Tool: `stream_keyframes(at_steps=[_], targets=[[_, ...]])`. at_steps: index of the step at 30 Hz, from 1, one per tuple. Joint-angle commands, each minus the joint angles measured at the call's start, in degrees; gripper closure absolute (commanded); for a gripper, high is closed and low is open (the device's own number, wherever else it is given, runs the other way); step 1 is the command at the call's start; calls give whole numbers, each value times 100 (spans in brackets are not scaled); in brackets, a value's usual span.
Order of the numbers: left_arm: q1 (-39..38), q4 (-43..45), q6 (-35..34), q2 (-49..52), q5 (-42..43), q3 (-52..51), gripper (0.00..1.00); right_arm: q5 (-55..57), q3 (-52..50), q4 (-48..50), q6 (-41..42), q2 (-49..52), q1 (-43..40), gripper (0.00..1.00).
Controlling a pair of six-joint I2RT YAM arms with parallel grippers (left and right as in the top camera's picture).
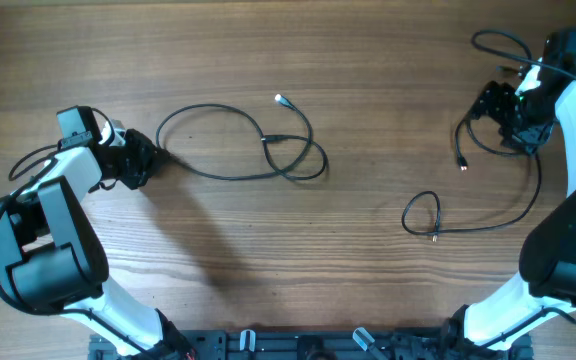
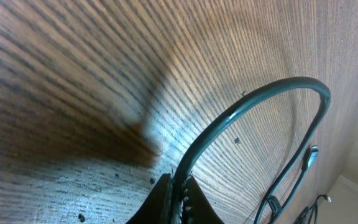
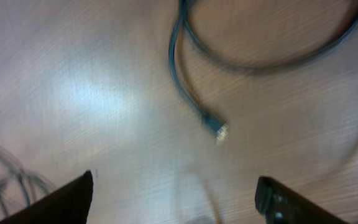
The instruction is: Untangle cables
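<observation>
Two robot arms at one wooden table [image 1: 298, 290]: the left arm [image 1: 53, 235] at lower left of the frame, the right arm [image 1: 568, 235] at the right edge, with one gripper each, the left gripper [image 1: 153, 155] and the right gripper [image 1: 488, 110]. Two separate runs of thin black cable: the centre cable [image 1: 211, 107] and the right cable [image 1: 488, 228]. Three bright plug tips [image 1: 278, 99] show

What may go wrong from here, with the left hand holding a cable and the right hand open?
The left hand is shut on a cable that crosses itself in loops; pulling may tighten them into a knot. The right hand is open above another cable's plug, but its view is blurred, so a grasp may miss.
</observation>
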Motion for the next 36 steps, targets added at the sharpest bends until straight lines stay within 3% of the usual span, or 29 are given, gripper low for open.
stream_keyframes(at_steps=[1,2,3,5,11,12,13,14,15,19,26,27,28,29,32,36], targets=[[-7,15,-35,26,118,-46,91,-861,-146,-922,-546,-31,306,66],[-7,15,-35,26,118,-46,92,-929,-319,-1012,-511,-31,411,82],[-7,13,-35,26,118,-46,92,-1115,-487,-1060,-494,-31,509,80],[-7,15,-35,26,184,-46,91,-1364,-892,-1051,-28,-31,713,54],[-7,15,-35,26,203,-46,91,-1364,-2221,-179,1497,-31,1130,54],[-7,15,-35,26,203,-46,91,-1366,-2472,195,1805,-31,1163,56],[-7,15,-35,26,203,-46,91,-1364,-2612,474,1923,-31,1176,66],[-7,15,-35,26,205,-46,91,-1351,-2649,678,1930,-31,1165,87],[-7,15,-35,26,203,-46,91,-1346,-2608,894,1991,-31,1123,96],[-7,15,-35,26,203,-46,91,-1333,-1976,1438,2039,-31,634,96],[-7,15,-35,26,203,-46,91,-1320,-1419,3314,2232,-33,-1080,95],[-7,15,-35,26,203,-46,91,-1322,-1419,3407,2562,-33,-1399,76],[-7,15,-35,26,203,-46,91,-1325,-1419,3405,2767,-33,-1545,38],[-7,15,-35,26,203,-46,91,-1353,-1419,3414,2774,-33,-1668,21],[-20,20,-35,26,203,-46,89,-1510,-1419,3421,2570,-33,-1862,0],[-352,238,-22,26,341,-46,79,-2164,-1416,3456,1707,-136,-1606,1]])
